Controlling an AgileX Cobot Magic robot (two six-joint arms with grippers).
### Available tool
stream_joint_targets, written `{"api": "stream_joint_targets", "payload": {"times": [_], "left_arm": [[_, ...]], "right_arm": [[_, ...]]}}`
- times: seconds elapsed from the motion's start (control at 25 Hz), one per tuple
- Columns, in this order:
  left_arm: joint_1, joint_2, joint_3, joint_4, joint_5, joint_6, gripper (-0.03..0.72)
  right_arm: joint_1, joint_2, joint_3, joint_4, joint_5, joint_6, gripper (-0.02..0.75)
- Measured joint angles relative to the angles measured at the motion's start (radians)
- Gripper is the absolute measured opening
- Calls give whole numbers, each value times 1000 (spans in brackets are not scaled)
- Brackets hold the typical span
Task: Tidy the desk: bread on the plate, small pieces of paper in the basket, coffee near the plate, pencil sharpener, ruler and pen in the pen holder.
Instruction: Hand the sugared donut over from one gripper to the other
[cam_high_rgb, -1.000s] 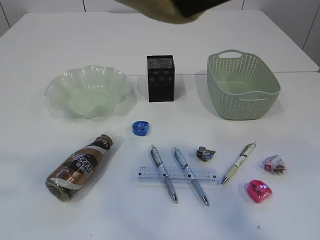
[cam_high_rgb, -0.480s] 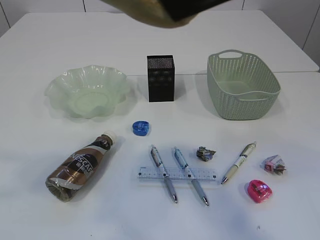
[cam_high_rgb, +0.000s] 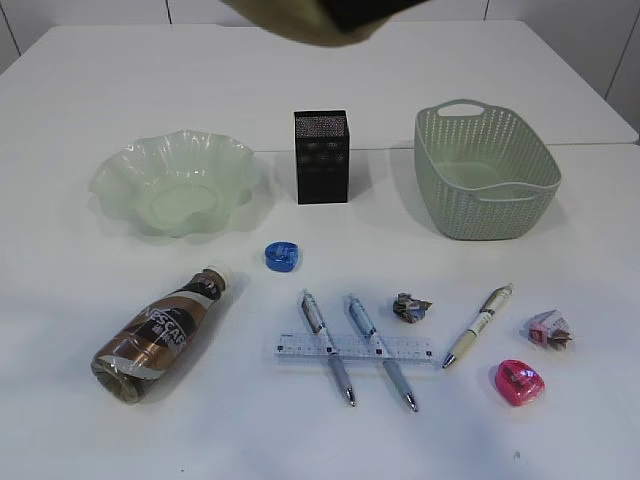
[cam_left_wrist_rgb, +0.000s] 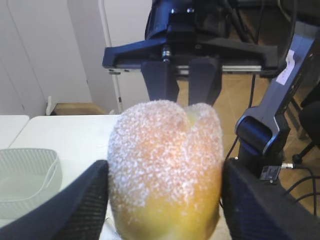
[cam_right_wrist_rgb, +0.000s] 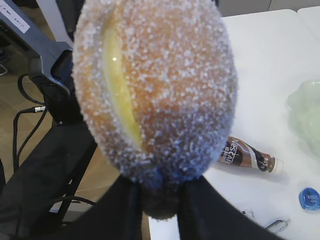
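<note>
Exterior view: the bread (cam_high_rgb: 300, 22) shows as a blurred tan shape cut off by the top edge, high above the table (cam_high_rgb: 80, 90), with a dark gripper part beside it. I cannot tell which gripper that is, or how it stands. On the table, the green plate (cam_high_rgb: 175, 183) is at back left, the black pen holder (cam_high_rgb: 321, 157) in the middle and the green basket (cam_high_rgb: 487, 190) at back right. The coffee bottle (cam_high_rgb: 160, 332) lies on its side in front of the plate. The blue sharpener (cam_high_rgb: 281, 256) sits near its cap. Two pens (cam_high_rgb: 327, 346) lie across the clear ruler (cam_high_rgb: 355, 347), and a third pen (cam_high_rgb: 478, 325) lies to its right. One paper ball (cam_high_rgb: 411, 307) sits between the pens, another paper ball (cam_high_rgb: 549, 329) at far right. The pink sharpener (cam_high_rgb: 520, 381) is just in front of that one.

Left wrist view: the left gripper (cam_left_wrist_rgb: 165, 200) is clamped on the sugared bread, a pad pressed to each side. The right gripper (cam_left_wrist_rgb: 181, 85) meets the far end of the bread.

Right wrist view: the right gripper (cam_right_wrist_rgb: 160, 210) pinches the near end of the bread, fingers (cam_right_wrist_rgb: 120, 210) tight on it. The plate edge and the coffee bottle show below.
</note>
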Motion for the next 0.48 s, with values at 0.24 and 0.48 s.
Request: {"api": "stream_joint_targets", "payload": {"times": [0.24,0.48], "left_arm": [[0,16,0,-9,12,2,421],[0,24,0,-9,28,2,188]], "right_arm": [[0,0,0,-2,0,-4,157],[0,0,0,-8,2,-10,156]]}}
